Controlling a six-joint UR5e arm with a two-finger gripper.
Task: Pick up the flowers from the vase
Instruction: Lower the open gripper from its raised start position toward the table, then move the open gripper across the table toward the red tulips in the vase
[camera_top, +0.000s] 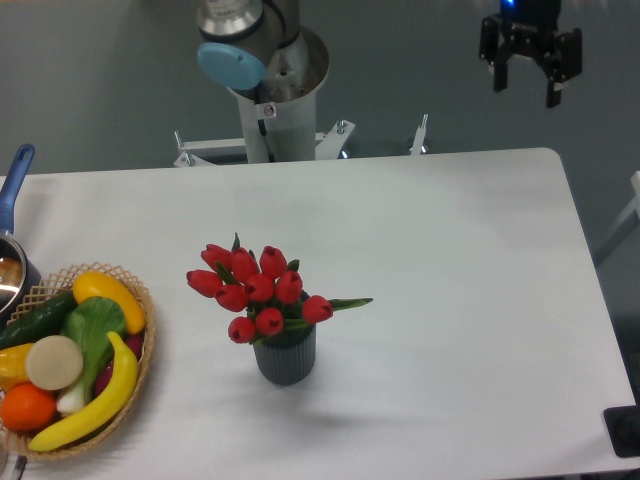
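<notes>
Pincer (526, 82): black, fingers spread, empty | flowers (256, 291): glossy red buds | vase (285, 356): ribbed grey cylinder

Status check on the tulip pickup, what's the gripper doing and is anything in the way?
Gripper open, empty, high beyond the table's far right edge. Tulips upright in the grey vase, untouched. Fruit basket well left, nothing blocking.

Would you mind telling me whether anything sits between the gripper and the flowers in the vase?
Nothing visible does. The open gripper hangs high beyond the table's far right edge; the flowers stand in the vase mid-table, with only bare tabletop between.
</notes>
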